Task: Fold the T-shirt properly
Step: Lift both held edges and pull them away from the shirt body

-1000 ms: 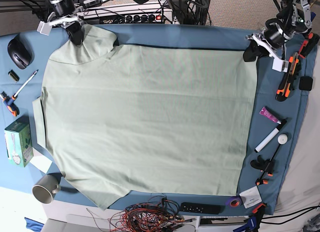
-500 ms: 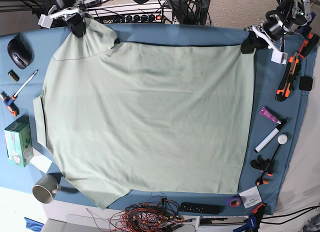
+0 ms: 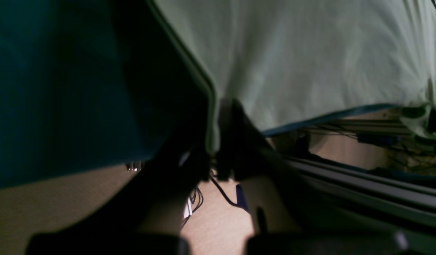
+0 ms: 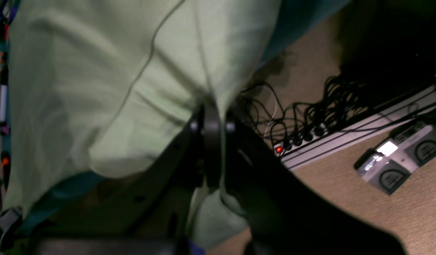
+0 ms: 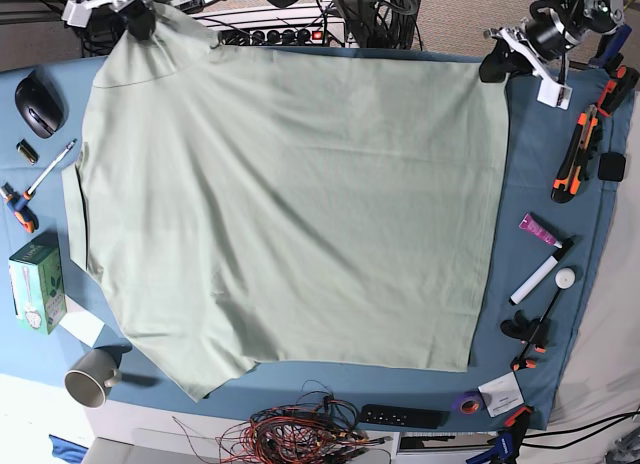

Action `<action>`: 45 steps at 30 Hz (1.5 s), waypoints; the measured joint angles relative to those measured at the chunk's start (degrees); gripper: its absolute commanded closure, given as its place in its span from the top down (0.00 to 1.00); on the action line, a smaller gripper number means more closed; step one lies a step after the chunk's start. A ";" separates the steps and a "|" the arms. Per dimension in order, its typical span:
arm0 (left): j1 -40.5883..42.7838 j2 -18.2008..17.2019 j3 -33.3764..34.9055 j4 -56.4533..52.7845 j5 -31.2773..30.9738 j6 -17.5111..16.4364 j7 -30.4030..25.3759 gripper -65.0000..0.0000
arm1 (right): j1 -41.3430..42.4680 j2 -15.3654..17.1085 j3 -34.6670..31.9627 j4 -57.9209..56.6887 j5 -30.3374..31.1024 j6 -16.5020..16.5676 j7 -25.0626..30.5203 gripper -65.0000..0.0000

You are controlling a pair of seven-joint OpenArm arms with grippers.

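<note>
Edges: you've got both far corners of the T-shirt [image 5: 290,204] pinched. The left gripper [image 5: 492,69] is clamped on one, the right gripper [image 5: 138,24] on the other, both at the back edge of the surface [image 5: 590,234].
Room: the knife [image 5: 574,159] and marker [image 5: 538,274] lie near the left gripper, the mouse [image 5: 38,102] and pen [image 5: 50,169] just beside the right one.
Shirt: pale green, spread wide, soft wrinkles, a sleeve by the mug [image 5: 90,376].
Surface: teal cloth, with red wires [image 5: 300,434] along the near edge.
Room beyond: tan carpet and a power strip [image 4: 310,136].

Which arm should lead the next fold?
Probably neither alone. The left gripper and right gripper are each shut on a far corner of the T-shirt, so both look equally placed to carry that edge over together.
</note>
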 measured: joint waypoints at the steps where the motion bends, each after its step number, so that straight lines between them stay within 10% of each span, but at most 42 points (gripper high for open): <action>1: 0.28 0.00 0.00 0.26 0.00 0.00 0.00 0.00 | -0.04 0.26 0.31 0.00 -0.04 0.00 -0.04 0.00; 45: 6.75 3.65 -6.51 1.70 -3.67 -2.43 2.38 0.00 | -3.87 -0.50 0.59 0.00 0.04 0.37 -1.68 0.00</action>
